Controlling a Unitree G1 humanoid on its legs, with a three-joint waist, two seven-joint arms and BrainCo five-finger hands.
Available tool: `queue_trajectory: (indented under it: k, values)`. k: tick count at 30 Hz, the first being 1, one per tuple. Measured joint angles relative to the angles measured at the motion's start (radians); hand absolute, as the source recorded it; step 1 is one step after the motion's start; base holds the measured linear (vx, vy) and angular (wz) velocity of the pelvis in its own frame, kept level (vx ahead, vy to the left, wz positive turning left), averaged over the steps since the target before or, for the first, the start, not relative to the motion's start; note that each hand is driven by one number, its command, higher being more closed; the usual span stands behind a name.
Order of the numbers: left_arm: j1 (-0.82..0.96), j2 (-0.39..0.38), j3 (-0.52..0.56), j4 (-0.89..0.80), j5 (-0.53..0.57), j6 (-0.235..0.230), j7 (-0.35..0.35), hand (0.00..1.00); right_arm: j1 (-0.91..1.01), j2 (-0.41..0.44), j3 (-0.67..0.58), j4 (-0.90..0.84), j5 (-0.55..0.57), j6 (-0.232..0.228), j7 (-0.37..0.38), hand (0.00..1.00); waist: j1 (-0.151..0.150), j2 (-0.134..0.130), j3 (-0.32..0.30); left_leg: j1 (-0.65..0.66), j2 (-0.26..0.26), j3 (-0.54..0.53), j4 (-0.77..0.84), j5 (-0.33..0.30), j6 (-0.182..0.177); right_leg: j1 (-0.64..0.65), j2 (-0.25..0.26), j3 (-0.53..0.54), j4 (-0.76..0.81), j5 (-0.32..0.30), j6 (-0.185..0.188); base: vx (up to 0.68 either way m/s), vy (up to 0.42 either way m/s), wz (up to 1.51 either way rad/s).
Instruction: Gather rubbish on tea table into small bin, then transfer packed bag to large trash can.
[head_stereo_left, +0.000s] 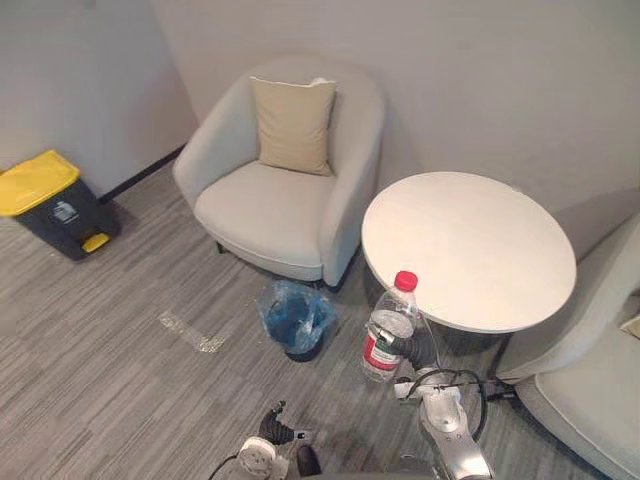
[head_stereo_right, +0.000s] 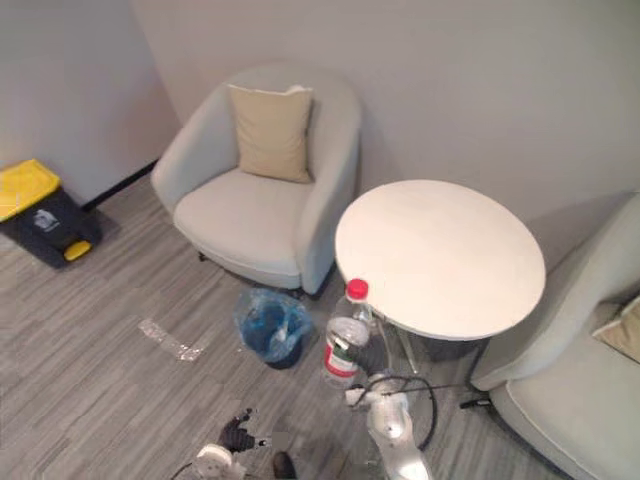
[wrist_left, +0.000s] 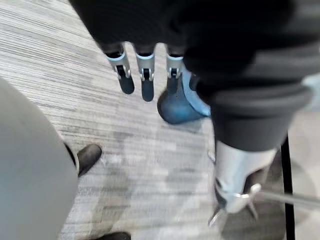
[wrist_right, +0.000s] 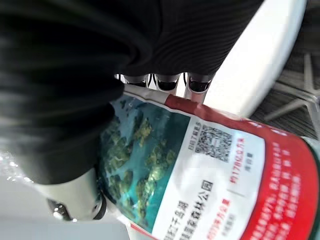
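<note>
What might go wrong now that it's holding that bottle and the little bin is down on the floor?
1. The right hand grips the bottle round its label; it may slip, fall and roll away.
2. The small bin looks narrow for so tall a bottle, so a drop could miss it or tip it over.
3. The bottle is close to the table edge and might knock against it.

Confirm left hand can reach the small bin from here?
Probably yes. The left hand is empty, fingers straight, with only bare floor between it and the bin; the bottle is aside in the right hand.
</note>
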Motion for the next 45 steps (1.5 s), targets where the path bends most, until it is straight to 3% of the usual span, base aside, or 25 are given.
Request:
queue_trajectory:
  k: [1,4,8,9,10,12,14,16,18,19,22,28,30,31,33,35,36,38,39,40,41,42,45]
  values:
    - [-0.004,0.007,0.016,0.005,-0.005,0.001,-0.001,0.0,0.005,0.0,-0.001,0.0,0.0,0.0,0.002,1.0,-0.012,-0.013,0.006,-0.003,-0.008,-0.027,0.0,0.01,0.012,0.004,0.037,0.084,-0.009,0.005,-0.002,0.08,-0.106,1.49]
    - [-0.013,0.012,0.035,0.003,-0.019,-0.001,0.001,0.0,-0.003,-0.007,-0.012,0.0,0.002,0.001,0.006,1.0,0.012,-0.025,0.013,-0.014,-0.017,-0.071,0.0,0.042,0.01,0.022,0.039,0.071,0.004,0.016,0.021,0.11,-0.061,0.78]
    - [-0.016,0.016,0.038,0.01,-0.021,0.001,0.016,0.0,-0.01,-0.002,-0.017,0.0,0.003,0.001,0.026,1.0,0.011,-0.031,0.012,-0.028,-0.029,-0.136,0.035,0.041,0.01,0.077,0.035,0.038,-0.037,0.025,0.032,0.13,-0.039,0.56]
    - [-0.017,0.017,0.038,0.007,-0.023,0.001,0.016,0.0,-0.011,-0.002,-0.019,-0.002,0.004,0.001,0.028,1.0,0.011,-0.032,0.012,-0.05,-0.03,-0.142,0.078,0.023,0.007,0.079,0.034,0.039,-0.04,0.03,0.03,0.12,-0.007,0.72]
    - [-0.018,0.015,0.061,-0.018,-0.031,-0.002,0.015,0.0,-0.009,-0.006,-0.024,-0.02,0.006,0.0,0.032,1.0,0.016,-0.03,0.019,-0.165,-0.025,-0.109,0.306,-0.049,-0.006,0.097,0.037,0.039,-0.054,0.045,0.014,0.07,0.01,0.57]
    - [-0.02,0.013,0.078,-0.032,-0.038,-0.002,0.016,0.0,-0.007,-0.007,-0.026,-0.023,0.011,0.0,0.032,1.0,0.021,-0.025,0.026,-0.208,-0.005,-0.061,0.426,-0.081,-0.008,0.125,0.045,0.04,-0.067,0.049,0.007,0.04,0.022,0.32]
    - [-0.022,0.012,0.086,-0.04,-0.053,-0.002,0.017,0.0,0.005,-0.005,-0.02,-0.03,0.012,-0.001,0.031,1.0,0.049,-0.019,0.026,-0.226,0.025,0.012,0.518,-0.101,-0.015,0.158,0.056,0.058,-0.089,0.044,0.002,0.01,-0.015,-0.1]
    - [-0.024,0.012,0.099,-0.041,-0.06,-0.001,0.017,0.0,0.004,-0.005,-0.022,-0.066,0.011,-0.005,0.031,1.0,0.063,-0.016,0.027,-0.223,0.026,0.01,0.479,-0.102,-0.017,0.154,0.056,0.077,-0.107,0.043,0.001,0.0,-0.04,-0.17]
    - [-0.025,0.009,0.103,-0.038,-0.06,0.0,0.017,0.0,0.001,-0.005,-0.028,-0.081,0.012,-0.012,0.028,1.0,0.054,-0.004,0.039,-0.198,0.025,0.002,0.375,-0.1,-0.014,0.141,0.065,0.075,-0.141,0.044,0.002,-0.05,-0.028,0.12]
    - [-0.026,0.009,0.103,-0.037,-0.06,0.001,0.017,0.0,0.003,-0.003,-0.029,-0.078,0.012,-0.011,0.026,1.0,0.053,-0.002,0.043,-0.183,0.021,-0.012,0.318,-0.084,0.004,0.136,0.072,0.074,-0.15,0.047,0.005,-0.06,-0.045,0.21]
    - [-0.028,0.008,0.103,-0.031,-0.059,0.0,0.019,0.0,0.015,-0.006,-0.027,-0.069,0.011,-0.011,0.025,1.0,0.054,-0.005,0.045,-0.153,0.015,-0.022,0.225,-0.03,0.001,0.115,0.076,0.089,-0.155,0.057,0.003,-0.1,-0.057,-0.02]
    - [-0.022,0.018,0.104,-0.005,-0.062,0.0,0.019,0.0,0.019,-0.006,-0.001,-0.018,0.007,-0.009,0.031,1.0,0.052,-0.009,0.042,-0.047,0.003,0.095,0.09,-0.032,-0.001,0.024,0.061,0.24,0.004,-0.007,0.035,-0.04,0.0,-0.74]
    - [-0.02,0.021,0.102,0.005,-0.069,0.0,0.021,0.0,0.021,-0.007,0.017,-0.014,0.002,-0.007,0.033,1.0,0.042,-0.009,0.041,-0.016,0.001,0.1,0.062,-0.029,-0.006,-0.038,0.066,0.234,0.13,-0.002,0.045,0.04,0.025,-0.54]
    - [-0.019,0.024,0.101,0.014,-0.07,0.0,0.021,0.0,0.02,-0.007,0.024,-0.012,0.002,-0.007,0.035,1.0,0.03,-0.008,0.041,-0.003,0.015,0.103,0.06,-0.02,0.014,-0.077,0.07,0.205,0.21,0.009,0.057,0.06,0.014,-0.2]
    - [-0.013,0.024,0.101,0.019,-0.073,0.0,0.026,0.0,0.018,-0.001,0.028,0.001,0.002,-0.007,0.04,1.0,0.024,-0.004,0.035,0.008,0.037,0.109,0.06,-0.027,0.008,-0.094,0.063,0.151,0.199,-0.006,0.035,0.07,0.004,-0.13]
    - [-0.014,0.031,0.106,0.021,-0.078,0.003,0.038,0.0,-0.004,-0.002,0.044,0.039,0.002,-0.009,0.044,1.0,0.023,-0.002,0.034,0.008,0.07,0.111,0.062,-0.037,-0.009,-0.128,0.065,0.128,0.136,-0.002,0.038,0.09,-0.028,-0.13]
    - [-0.013,0.035,0.109,0.021,-0.08,0.004,0.038,0.0,-0.009,-0.004,0.049,0.052,0.003,-0.009,0.046,1.0,0.024,0.0,0.035,0.007,0.088,0.111,0.063,-0.043,-0.026,-0.144,0.07,0.129,0.083,0.012,0.046,0.1,-0.079,-0.01]
    - [-0.014,0.039,0.116,0.023,-0.079,0.004,0.037,0.0,-0.008,-0.004,0.053,0.063,0.003,-0.008,0.049,1.0,0.026,-0.01,0.033,0.005,0.111,0.097,0.086,-0.055,-0.055,-0.162,0.074,0.156,-0.094,0.143,0.051,0.14,-0.13,0.14]
    - [-0.014,0.042,0.116,0.025,-0.078,0.004,0.037,0.0,-0.006,-0.004,0.053,0.062,0.003,-0.008,0.049,1.0,0.026,-0.019,0.029,0.004,0.106,0.091,0.099,-0.059,-0.06,-0.159,0.069,0.17,-0.131,0.186,0.056,0.19,-0.183,0.31]
    - [-0.013,0.052,0.116,0.039,-0.078,0.004,0.038,0.0,0.004,-0.004,0.055,0.062,0.003,-0.008,0.049,1.0,0.024,-0.049,0.014,0.008,0.077,0.072,0.115,-0.071,-0.073,-0.161,0.042,0.197,-0.15,0.262,0.063,0.14,-0.151,0.46]
    - [-0.021,0.049,0.12,0.051,-0.078,0.007,0.038,0.0,0.006,-0.008,0.054,0.065,0.003,-0.008,0.049,1.0,0.015,-0.059,0.01,0.016,0.062,0.051,0.117,-0.08,-0.079,-0.157,0.031,0.203,-0.129,0.292,0.065,0.21,-0.2,0.64]
    - [-0.012,0.022,0.131,0.059,-0.077,0.005,0.038,0.0,0.01,-0.041,0.051,0.064,0.003,-0.005,0.048,1.0,0.015,-0.02,0.001,0.022,0.09,0.01,0.115,-0.089,-0.091,-0.15,0.048,0.177,-0.12,0.269,0.055,0.2,-0.162,0.51]
    - [-0.014,-0.009,0.148,0.059,-0.077,0.007,0.038,0.0,0.007,-0.065,0.041,0.064,0.005,-0.002,0.048,1.0,0.014,0.033,-0.004,0.01,0.133,-0.033,0.135,-0.1,-0.11,-0.115,0.076,0.116,-0.135,0.242,0.041,0.2,-0.153,0.5]
